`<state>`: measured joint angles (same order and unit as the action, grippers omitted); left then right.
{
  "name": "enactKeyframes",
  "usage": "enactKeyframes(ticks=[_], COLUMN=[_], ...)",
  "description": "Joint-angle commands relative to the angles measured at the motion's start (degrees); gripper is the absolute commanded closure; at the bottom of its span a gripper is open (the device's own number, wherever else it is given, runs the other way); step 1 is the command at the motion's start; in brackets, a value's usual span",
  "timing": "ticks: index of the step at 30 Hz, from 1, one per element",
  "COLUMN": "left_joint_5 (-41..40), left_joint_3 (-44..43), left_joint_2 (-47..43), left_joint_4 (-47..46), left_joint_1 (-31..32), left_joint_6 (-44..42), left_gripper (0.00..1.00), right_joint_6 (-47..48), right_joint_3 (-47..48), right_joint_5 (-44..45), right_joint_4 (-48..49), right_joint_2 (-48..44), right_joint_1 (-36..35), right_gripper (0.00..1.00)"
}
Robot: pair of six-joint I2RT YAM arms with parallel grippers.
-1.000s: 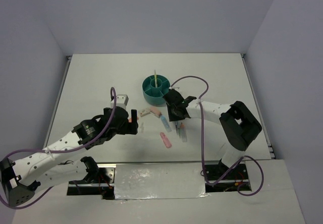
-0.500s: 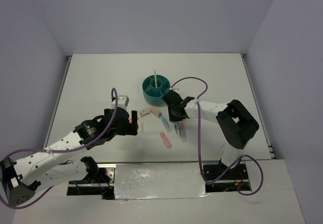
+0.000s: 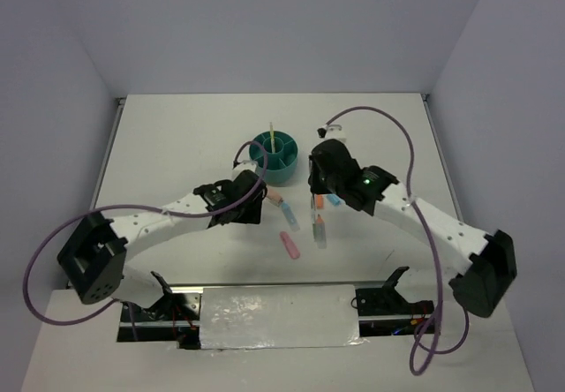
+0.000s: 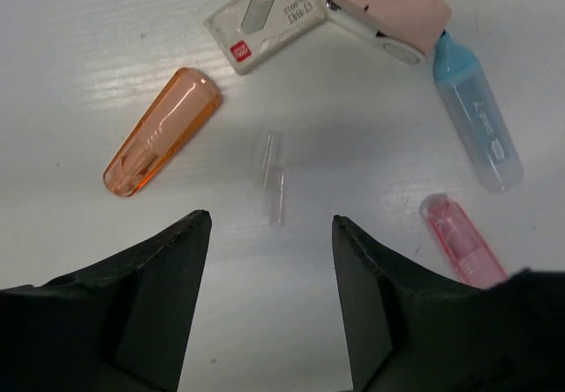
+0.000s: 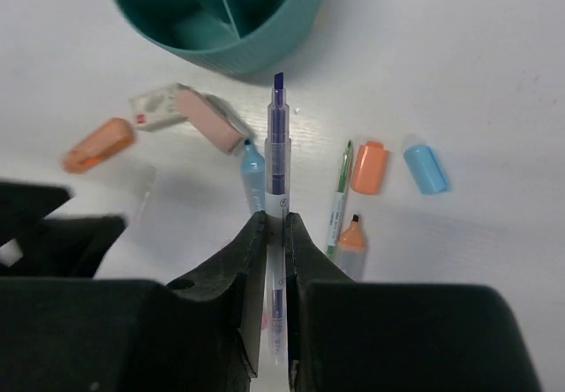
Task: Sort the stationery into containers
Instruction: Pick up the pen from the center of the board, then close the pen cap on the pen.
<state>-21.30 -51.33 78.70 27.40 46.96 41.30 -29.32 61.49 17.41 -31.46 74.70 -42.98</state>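
Right tool [image 5: 274, 222] pinches purple pen [image 5: 277, 136]; organizer [image 5: 265, 52] ahead.

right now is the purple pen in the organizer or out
Out. The right wrist view shows the purple pen clamped in the jaws of the right gripper, tip outside the teal organizer.

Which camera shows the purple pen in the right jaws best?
Right wrist: the purple pen fills the centre, clamped between the jaws, tip toward the teal organizer. From the top it is too small to make out; the left wrist misses it.
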Motion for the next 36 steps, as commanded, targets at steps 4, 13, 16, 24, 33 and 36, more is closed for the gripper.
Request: enactKeyframes(ticks=[4,13,16,24,33,36], left_joint_5=[1.3,5.0,5.1,5.1,3.4,3.0], left_joint_3=[-5.6,-5.4,-5.4,-5.4,-5.0,-4.1], left_joint_2=[7.9,12.8,14.2,17.4,19.7,19.0], left_joint_4=[-2.9,-5.0,-5.2,-6.6,-7.0,-6.9], left_joint_1=[-4.3,-5.7,-5.8,-5.8,-5.8,-5.8], left_joint_6=[-2.4,-4.4,-4.6,-4.6,-3.5,-3.0], left_gripper=[0.33,0.46,0.52,0.53,0.62,0.74], right_joint_6=[2.0,2.9,3.0,3.7,3.9,3.8], right_joint_3=[-1.4,-2.3,-2.5,-3.6,-3.3,-3.3], right_joint_5=[0.3,-0.7,-1.1,-1.8,-1.1,-1.1], right_joint_4=[-5.4,-5.3,-5.0,-3.8,-4.0,-4.0], right_joint_2=[-9.0,-12.5,-12.6,-13.0,-13.2,-13.8], right_joint_1=[-1.0,-1.6,-1.7,-2.5,-4.0,-4.2], right_gripper=[1.0,1.0,1.0,1.0,1.0,1.0])
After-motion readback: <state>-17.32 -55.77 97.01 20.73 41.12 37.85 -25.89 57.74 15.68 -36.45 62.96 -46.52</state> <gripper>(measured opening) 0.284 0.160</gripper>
